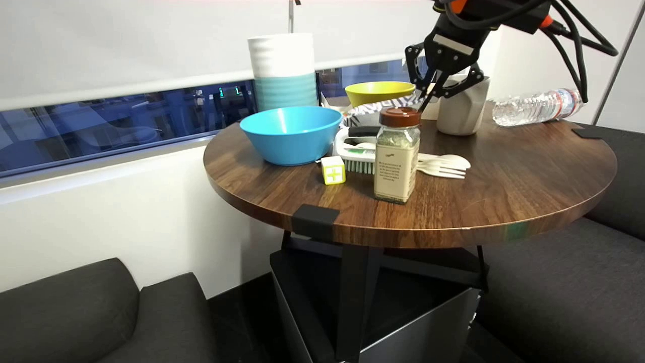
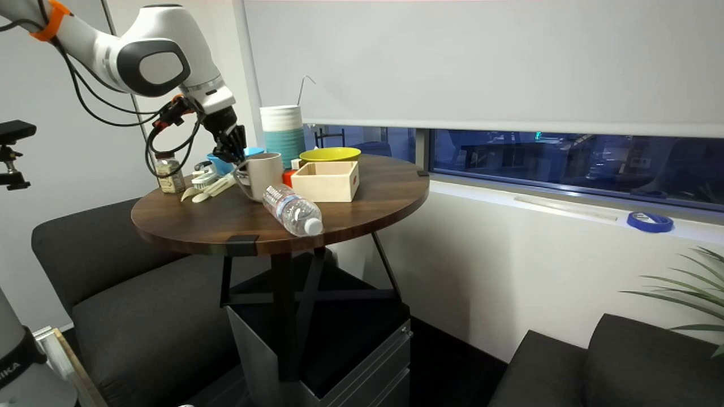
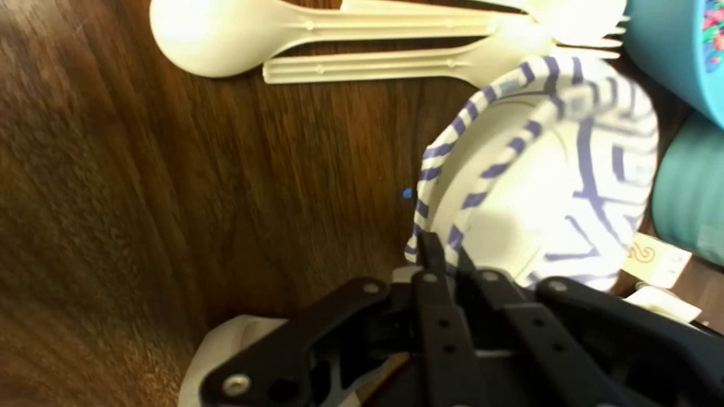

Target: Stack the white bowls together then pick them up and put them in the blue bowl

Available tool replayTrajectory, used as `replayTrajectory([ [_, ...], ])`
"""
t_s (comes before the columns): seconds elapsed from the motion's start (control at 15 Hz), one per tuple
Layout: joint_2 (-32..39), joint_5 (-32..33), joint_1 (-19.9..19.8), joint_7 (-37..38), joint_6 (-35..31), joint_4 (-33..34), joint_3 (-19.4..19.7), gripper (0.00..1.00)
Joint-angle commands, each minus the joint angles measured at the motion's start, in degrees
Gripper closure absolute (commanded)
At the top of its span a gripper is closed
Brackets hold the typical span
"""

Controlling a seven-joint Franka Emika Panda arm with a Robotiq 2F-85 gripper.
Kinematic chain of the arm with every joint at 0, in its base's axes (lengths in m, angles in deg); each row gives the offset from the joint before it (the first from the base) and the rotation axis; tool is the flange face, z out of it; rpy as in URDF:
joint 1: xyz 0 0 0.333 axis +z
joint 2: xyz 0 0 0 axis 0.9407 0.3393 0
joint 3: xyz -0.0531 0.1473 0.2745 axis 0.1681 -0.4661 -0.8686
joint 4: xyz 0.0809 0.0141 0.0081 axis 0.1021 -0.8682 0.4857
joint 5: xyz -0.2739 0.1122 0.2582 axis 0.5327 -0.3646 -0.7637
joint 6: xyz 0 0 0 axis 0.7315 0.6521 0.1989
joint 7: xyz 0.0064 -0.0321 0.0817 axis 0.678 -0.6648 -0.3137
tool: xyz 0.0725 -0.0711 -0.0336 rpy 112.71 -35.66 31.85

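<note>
White bowls [image 3: 531,192] lay just beside the blue bowl [image 1: 292,136], one partly inside the other. Your gripper [image 3: 448,249] stood at their edge, on the side away from the blue bowl. Jaws: drawn nearly together, with the rim of the upper bowl [image 1: 385,105] pinched between them. The rim of the lower bowl [image 3: 475,144] appeared to run outside the grip, so you held one, not the pair. The rim hold made sense, I judged: such shallow walls offered little else to pinch. Upper bowl tilted: held side higher, opposite side lower toward the blue bowl; support at one edge only probably explained the slant. Step in hand, likely: nesting, not yet flush. Next you needed, I judged, to let the upper bowl settle, then take both rims in one bite for the carry. Risk: the rim bending, or the top one rising alone. The mug [image 1: 461,108] stood beyond the white bowls from the blue bowl, so probably clear of your route. Something multicoloured [image 3: 715,37] showed inside the blue bowl; too little to name.
</note>
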Motion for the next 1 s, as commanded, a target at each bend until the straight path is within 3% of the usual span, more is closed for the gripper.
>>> replayTrajectory([
  [0.0, 0.26, 1.28, 0.08, 2.64, -0.83, 0.41, -0.08, 1.00],
  [0.67, 2.62, 0.62, 1.31, 2.17, -3.11, 1.23, 0.00, 0.99],
  [0.73, 2.95, 0.65, 1.40, 2.15, -3.33, 1.27, 0.04, 0.97],
  [0.8, 3.28, 0.49, 1.53, 2.02, -3.40, 1.29, 0.20, 0.71],
  [0.93, 3.58, 0.70, 1.49, 2.11, -3.35, 1.25, 0.24, 0.67],
])
